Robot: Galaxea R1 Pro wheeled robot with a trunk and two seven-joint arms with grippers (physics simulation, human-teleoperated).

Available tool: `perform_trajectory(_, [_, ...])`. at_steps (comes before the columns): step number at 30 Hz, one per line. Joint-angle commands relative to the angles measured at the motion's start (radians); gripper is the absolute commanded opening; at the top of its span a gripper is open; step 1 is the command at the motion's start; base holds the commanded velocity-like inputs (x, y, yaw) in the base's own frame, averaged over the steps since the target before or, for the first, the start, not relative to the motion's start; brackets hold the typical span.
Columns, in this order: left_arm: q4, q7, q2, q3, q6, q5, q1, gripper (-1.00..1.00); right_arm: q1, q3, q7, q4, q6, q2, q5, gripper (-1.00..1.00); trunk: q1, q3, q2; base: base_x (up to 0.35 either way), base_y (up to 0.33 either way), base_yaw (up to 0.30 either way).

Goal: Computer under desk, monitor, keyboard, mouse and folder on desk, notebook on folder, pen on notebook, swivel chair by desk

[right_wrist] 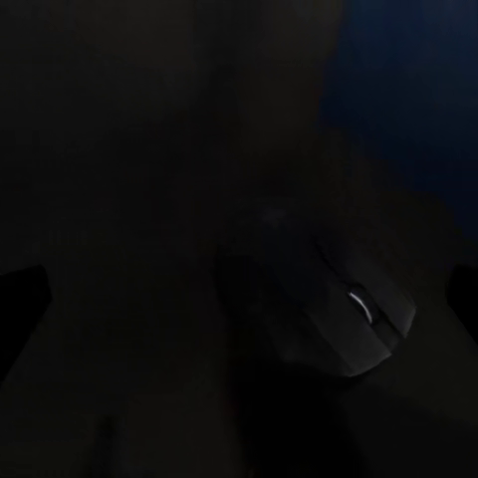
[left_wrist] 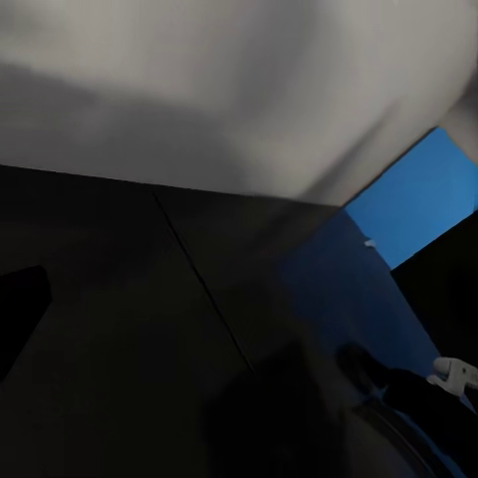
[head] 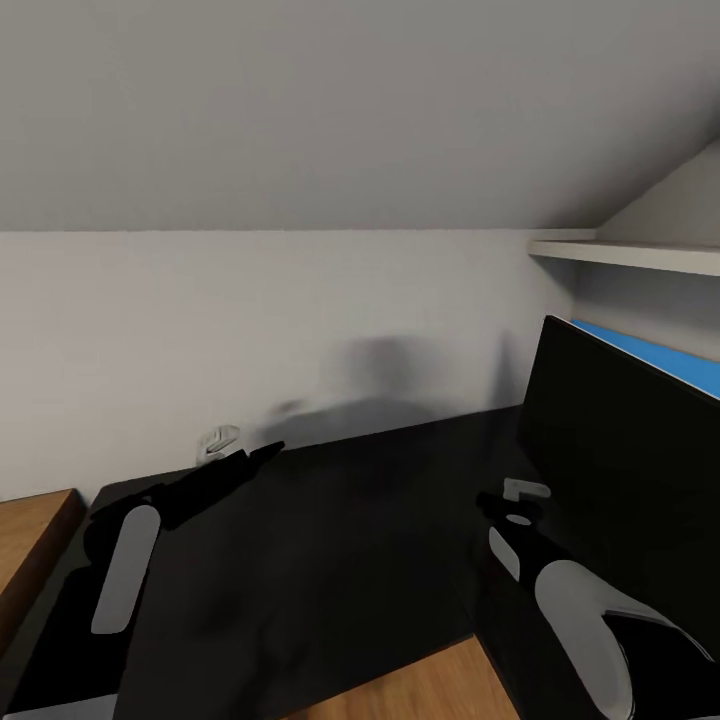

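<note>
The desk (head: 330, 520) has a glossy black top that spreads across the lower head view. The monitor (head: 620, 430) stands on it at the right, black front toward me. My right gripper (head: 515, 498) hovers low over the desk just in front of the monitor. In the right wrist view the black mouse (right_wrist: 329, 309) lies on the dark desk (right_wrist: 119, 199) ahead of the spread fingers (right_wrist: 20, 299), untouched. My left gripper (head: 225, 443) reaches over the desk's far left part near the wall, open and holding nothing. The left wrist view takes in the desk (left_wrist: 119, 299) and the right gripper (left_wrist: 450, 376).
A white wall runs behind the desk under a sloped grey ceiling. A blue wall panel (head: 650, 358) and a white shelf (head: 630, 254) sit behind the monitor. A light wood surface (head: 30, 540) borders the desk at left, and wood floor (head: 420, 690) shows at its front edge.
</note>
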Motion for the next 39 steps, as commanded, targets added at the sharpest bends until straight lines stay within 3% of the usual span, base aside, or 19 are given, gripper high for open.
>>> perform_trajectory(1, [0.0,-0.007,0.0,0.002,0.005,-0.004,-0.001,1.0,-0.001,-0.008,0.0,0.001,-0.005,0.0,0.006,1.0,0.0,-0.001,-0.001,0.086,0.0,0.0])
perform_trajectory(10, [0.002,-0.007,0.001,0.002,0.001,-0.001,-0.001,1.0,-0.001,-0.008,0.0,0.001,-0.005,0.0,0.005,1.0,0.0,-0.001,-0.001,0.174,0.0,0.0])
perform_trajectory(23, [0.002,-0.007,0.001,0.006,-0.002,0.0,-0.001,1.0,-0.001,-0.01,-0.001,0.004,0.007,-0.001,0.005,1.0,0.0,-0.001,-0.001,0.018,0.0,0.0])
perform_trajectory(27, [0.002,-0.008,0.001,0.007,-0.003,0.001,-0.001,1.0,-0.001,-0.012,-0.002,0.005,0.02,-0.015,0.003,1.0,0.0,-0.001,-0.001,0.0,0.0,0.0])
perform_trajectory(36, [-0.001,-0.01,0.001,0.009,-0.002,0.004,-0.001,1.0,-0.001,-0.013,-0.001,0.005,0.023,-0.035,-0.053,1.0,0.0,-0.001,-0.001,0.0,0.0,0.0])
perform_trajectory(39, [-0.001,-0.009,0.0,0.035,0.0,0.005,-0.001,1.0,-0.001,-0.013,-0.001,0.004,0.023,-0.036,-0.057,1.0,0.004,-0.004,-0.008,0.0,0.0,0.0])
